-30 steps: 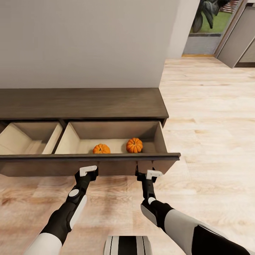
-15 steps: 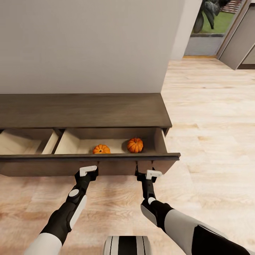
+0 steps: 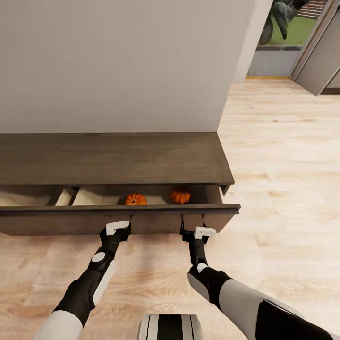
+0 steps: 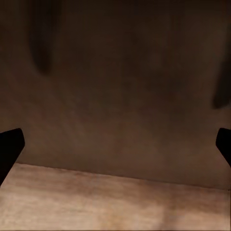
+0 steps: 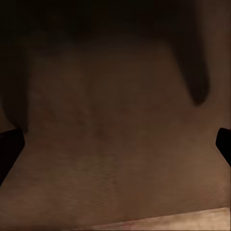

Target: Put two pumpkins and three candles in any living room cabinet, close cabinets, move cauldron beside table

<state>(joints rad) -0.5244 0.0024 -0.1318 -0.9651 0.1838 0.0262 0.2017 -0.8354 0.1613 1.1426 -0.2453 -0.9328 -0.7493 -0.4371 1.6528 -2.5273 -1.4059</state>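
Note:
The long dark brown cabinet (image 3: 113,158) stands against the white wall, its wide drawer front (image 3: 56,222) pulled out a short way. Two orange pumpkins (image 3: 135,199) (image 3: 180,195) lie inside the right drawer, partly hidden behind the drawer front and under the cabinet top. My left gripper (image 3: 118,227) and right gripper (image 3: 200,232) both rest against the drawer front, fingers spread wide. In the left wrist view the dark wood front (image 4: 120,86) is close, with black fingertips (image 4: 9,149) at the edges. The right wrist view has the same dark front (image 5: 110,120). Candles, cauldron and table are out of view.
Pale wood floor (image 3: 283,189) spreads to the right of the cabinet. At the far right a doorway opens toward a plant (image 3: 278,14) and a grey door panel (image 3: 321,52). The left drawer (image 3: 28,197) is also slightly open.
The drawers have slid well into the cabinet, so less of the pale interior and pumpkins shows. The view has moved toward the cabinet with both grippers staying on the drawer front.

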